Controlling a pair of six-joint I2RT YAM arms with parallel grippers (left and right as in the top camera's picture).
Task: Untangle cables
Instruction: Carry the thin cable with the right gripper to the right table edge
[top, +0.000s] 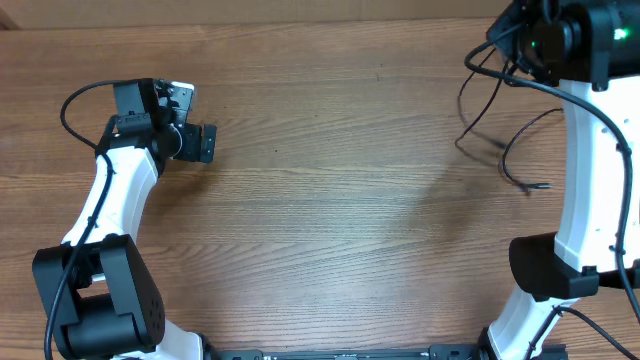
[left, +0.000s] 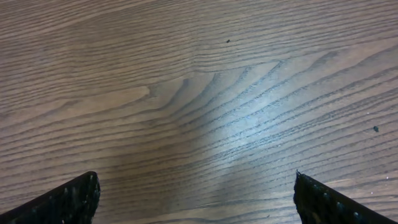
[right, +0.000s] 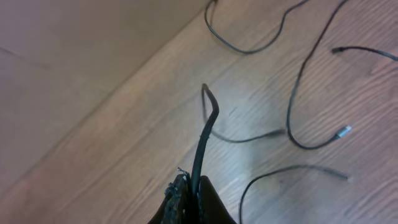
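At the wooden tabletop's (top: 330, 220) far-right corner, my right gripper (right: 188, 186) clamps a thin black cable (right: 207, 127) bending over and hanging down; left gripper (left: 196, 193) gapes.

Wood-grain table (top: 320, 200), brown, fills all three views. Overhead: paler plain band (top: 250, 10) along the table's far edge at 12 o'clock. Right wrist view: plain pinkish surface (right: 74, 50) beyond the table edge at 10 o'clock. Left wrist view: soft glare patch (left: 249, 124) near centre, dark speck (left: 227, 41) at 12, second speck (left: 375, 129) at 3.
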